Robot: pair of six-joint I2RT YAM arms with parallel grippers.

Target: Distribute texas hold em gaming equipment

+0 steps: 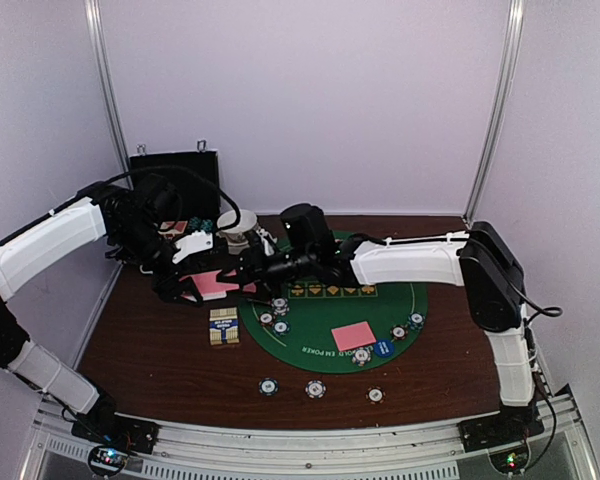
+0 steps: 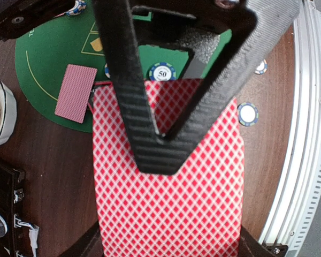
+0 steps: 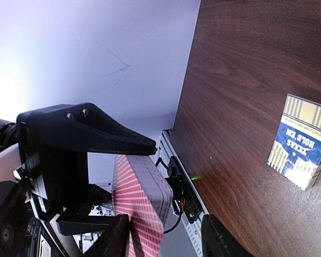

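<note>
Left pincer [image 2: 160,143] is clenched on the deck of pink-backed cards [image 2: 166,214], its two dark fingers on either side of the diamond-patterned back of the top card. In the top view this pincer [image 1: 194,280] holds the deck [image 1: 218,284] above the counter [image 1: 150,350], just off the left edge of the green felt mat [image 1: 405,300].

The right pincer [image 1: 250,264] reaches in from the mat side and meets the deck. In its own wrist view the deck [image 3: 142,209] shows edge-on between its fingers [image 3: 219,238]. The jaws stand parted, and a gap shows between the cards and the right-hand finger.

A single pink-backed card [image 1: 353,335] lies face down on the mat, with a blue marker button [image 1: 382,348] just beside it. Three poker chips [image 1: 315,388] sit in a row on the bare counter near the front edge. A card box [image 1: 223,326] lies beside the mat, below the held deck.
</note>
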